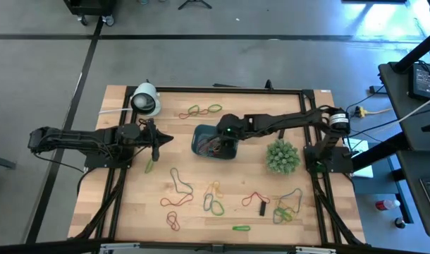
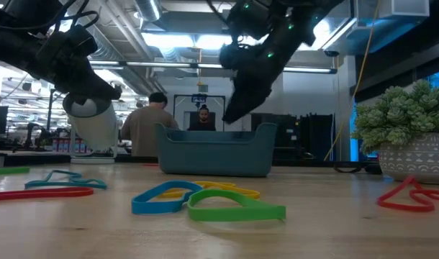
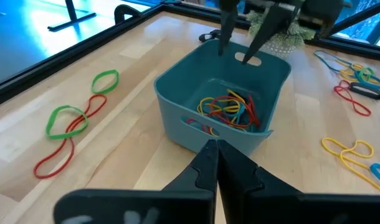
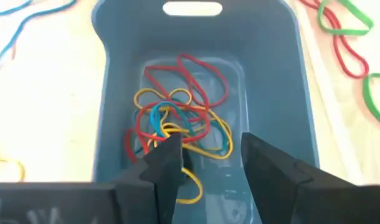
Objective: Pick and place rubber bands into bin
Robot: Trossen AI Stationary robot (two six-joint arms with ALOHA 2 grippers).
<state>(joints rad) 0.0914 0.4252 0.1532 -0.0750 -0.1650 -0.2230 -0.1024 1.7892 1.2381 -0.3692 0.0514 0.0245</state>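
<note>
Right under open jaws of right gripper [image 4: 205, 158]: bin [image 4: 109, 93] sitting, tangle of rubber bands [image 4: 177, 121] lying inside. Left gripper [image 3: 216, 151] hanging beside bin, jaws pressed closed, holding nothing. More bands lying around on table [image 1: 130, 212].

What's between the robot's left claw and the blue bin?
Nothing: in the high view, bare wooden table lies between the left gripper and the bin. The left wrist view shows the same bare gap.
</note>
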